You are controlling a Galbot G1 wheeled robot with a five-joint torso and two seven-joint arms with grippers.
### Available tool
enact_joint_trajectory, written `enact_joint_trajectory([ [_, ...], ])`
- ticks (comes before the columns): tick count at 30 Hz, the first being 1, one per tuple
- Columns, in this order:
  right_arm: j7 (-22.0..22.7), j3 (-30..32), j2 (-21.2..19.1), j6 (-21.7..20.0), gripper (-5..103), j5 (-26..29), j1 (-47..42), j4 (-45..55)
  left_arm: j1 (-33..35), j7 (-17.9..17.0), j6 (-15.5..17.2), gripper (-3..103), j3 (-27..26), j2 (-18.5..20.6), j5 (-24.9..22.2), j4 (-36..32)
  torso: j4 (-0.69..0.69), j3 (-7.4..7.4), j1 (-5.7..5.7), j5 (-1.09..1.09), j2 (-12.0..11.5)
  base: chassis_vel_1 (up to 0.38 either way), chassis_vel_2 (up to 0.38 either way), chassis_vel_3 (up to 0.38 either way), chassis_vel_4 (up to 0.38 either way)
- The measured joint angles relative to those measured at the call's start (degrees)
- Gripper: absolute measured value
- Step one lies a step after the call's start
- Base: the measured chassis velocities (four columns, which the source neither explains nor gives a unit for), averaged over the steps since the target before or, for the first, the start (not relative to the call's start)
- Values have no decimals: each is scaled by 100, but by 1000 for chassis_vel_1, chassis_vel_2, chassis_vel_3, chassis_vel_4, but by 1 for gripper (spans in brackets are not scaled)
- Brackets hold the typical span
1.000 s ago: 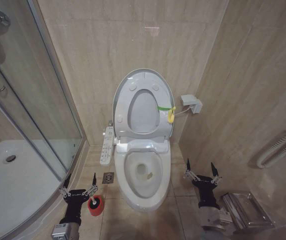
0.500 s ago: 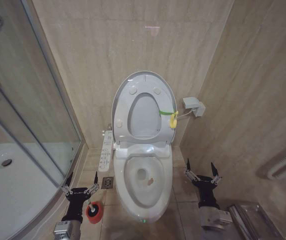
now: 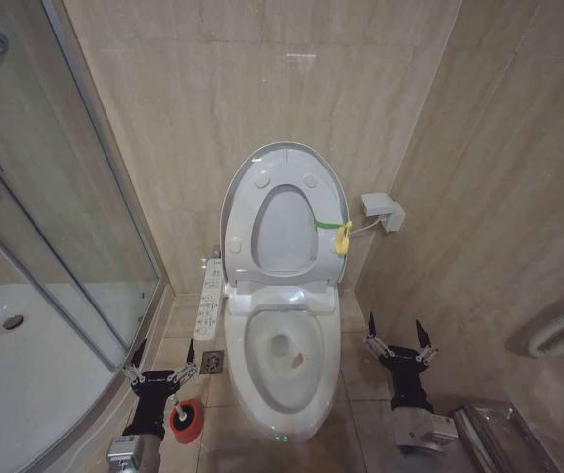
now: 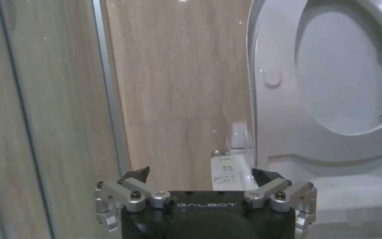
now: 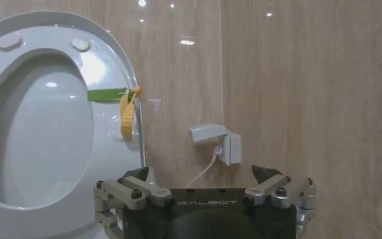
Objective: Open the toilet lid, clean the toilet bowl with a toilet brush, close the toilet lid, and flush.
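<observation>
The toilet lid (image 3: pixel 284 156) stands raised against the back wall, with the white seat ring (image 3: pixel 283 261) folded up against it and a yellow-green tag (image 3: pixel 340 237) at its side. Below, the toilet bowl (image 3: pixel 246 367) lies uncovered, with its button panel (image 3: pixel 208 294) on the left. The toilet brush (image 3: pixel 180 409) sits in a red holder (image 3: pixel 187 424) on the floor; its handle is hard to make out. My left gripper (image 3: pixel 162 355) hangs open just above the holder. My right gripper (image 3: pixel 398 335) is open to the right of the bowl. The left wrist view shows the left gripper (image 4: pixel 201 173) and the lid (image 4: pixel 265 99). The right wrist view shows the right gripper (image 5: pixel 201 172) and the tag (image 5: pixel 126 115).
A glass shower screen (image 3: pixel 75 197) and a white shower tray (image 3: pixel 26 365) close off the left. A floor drain (image 3: pixel 212 362) lies between holder and bowl. A wall box (image 3: pixel 381 210) with a cable sits right of the lid. A metal rack (image 3: pixel 499 434) and a white hose (image 3: pixel 563 330) are at the right.
The whole picture has shifted since a second ago, so the camera moved; the toilet now sits a little lower and larger. Both grippers keep the same open pose.
</observation>
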Motion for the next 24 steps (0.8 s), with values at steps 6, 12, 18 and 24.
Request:
enact_joint_trajectory([
  [6,0,0,0,0,100,0,5,0,-7,0,11,100,-1,5,2,-5,2,3,9,0,-4,-121,131,126,-149],
  [12,0,0,0,0,100,0,3,0,-13,-26,9,100,27,-8,21,83,0,2,4,0,-3,-43,39,31,-50],
  [18,0,0,0,0,100,0,0,0,-137,-177,-195,100,79,-74,219,670,0,0,-1,0,-1,44,-36,-23,41],
  [24,0,0,0,0,100,0,1,0,-324,-351,-651,100,89,-149,396,1660,1,1,2,0,-1,0,0,0,0],
])
